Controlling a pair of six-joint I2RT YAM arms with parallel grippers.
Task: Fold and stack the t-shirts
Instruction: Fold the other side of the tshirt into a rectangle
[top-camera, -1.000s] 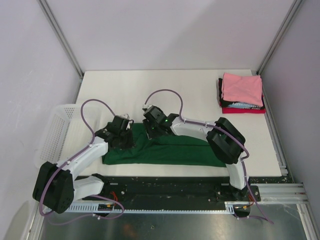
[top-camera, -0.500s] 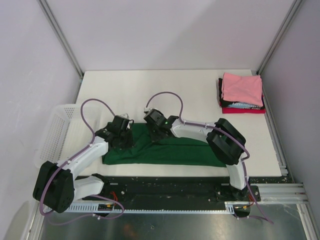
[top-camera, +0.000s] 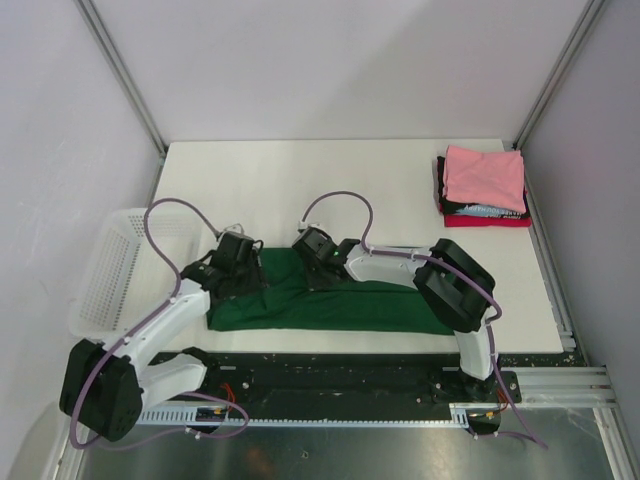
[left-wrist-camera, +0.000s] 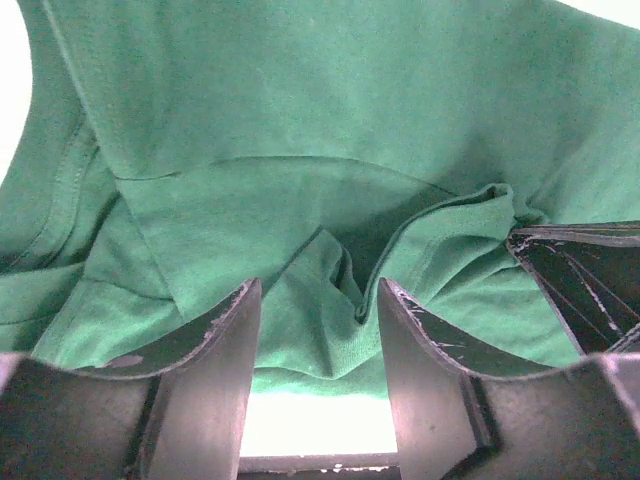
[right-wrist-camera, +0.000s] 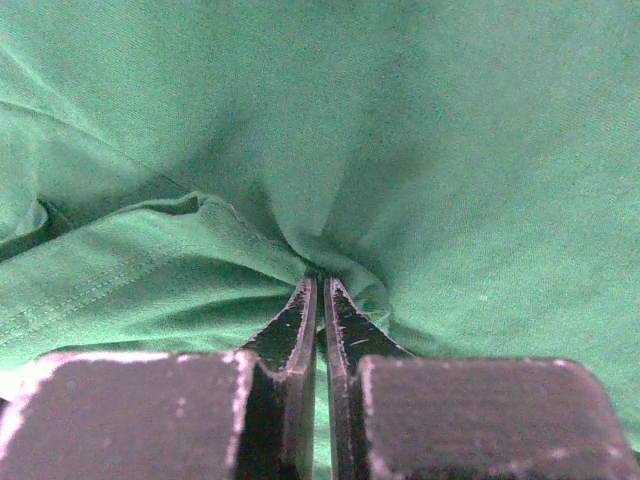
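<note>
White table (top-camera: 350, 190): left gripper (left-wrist-camera: 318, 300) gapes over green shirt (top-camera: 340, 305); right gripper (right-wrist-camera: 320, 287) pinches it.

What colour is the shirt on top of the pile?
Pink; that shirt shows best in the top view.

dark green t-shirt (top-camera: 330, 308), rumpled long band at near table (top-camera: 300, 180) edge — pink-topped folded stack (top-camera: 484, 180), far-right corner

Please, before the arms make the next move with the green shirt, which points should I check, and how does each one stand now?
1. The right gripper pinches the green t-shirt: ok.
2. The left gripper is closed on cloth: not ok, jaws stand apart.
3. Number of cloth layers in the right pinch: cannot tell.
4. The folded stack lies apart from both arms: ok.
</note>
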